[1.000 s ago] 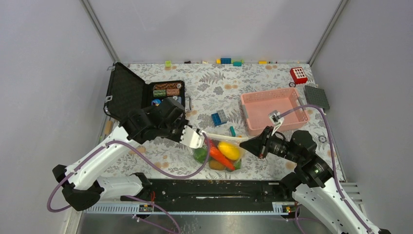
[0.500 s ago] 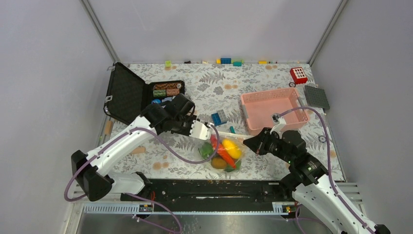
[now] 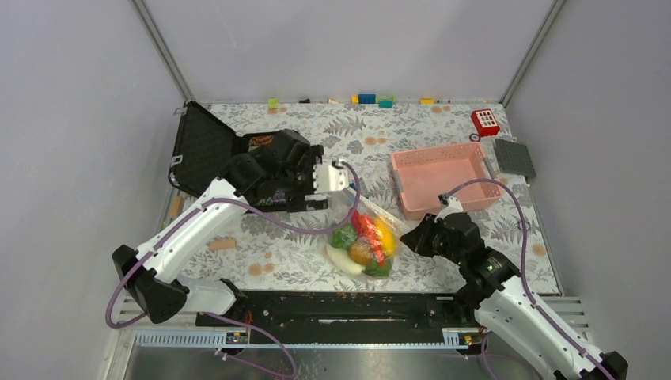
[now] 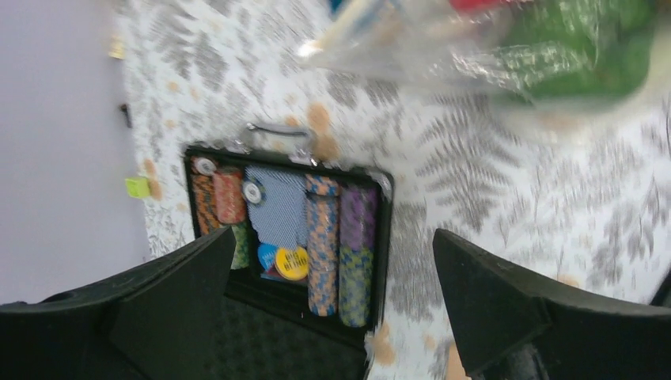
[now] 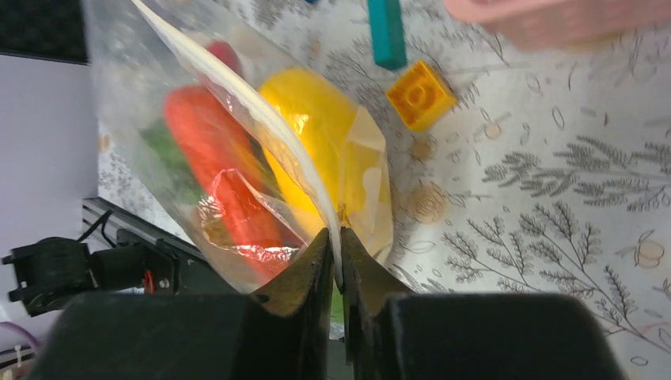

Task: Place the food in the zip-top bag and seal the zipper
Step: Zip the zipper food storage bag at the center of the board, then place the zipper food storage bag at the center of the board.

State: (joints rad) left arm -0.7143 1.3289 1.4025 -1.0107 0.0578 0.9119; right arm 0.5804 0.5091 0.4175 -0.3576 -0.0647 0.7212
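Right pincer (image 5: 339,234), nipping zipper (image 5: 237,83) (wrist view)

Grey booth I watched.
Pale grey walls (image 3: 356,47) and slanted metal corner posts (image 3: 161,47) enclosed a fern-printed white tabletop (image 3: 356,134).

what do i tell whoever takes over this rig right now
Left gripper: open wide, empty, not touching the bag.
Right gripper: shut on the whitish zipper strip at the mouth of the clear floppy plastic zip-top bag.
Small plastic toy food (yellow, orange, green pieces): inside the bag, between the two arms.
Done: food bagged.
Left: the strip looks pressed together where it shows, but its full length cannot be checked. Probably run along it once more, then let go.
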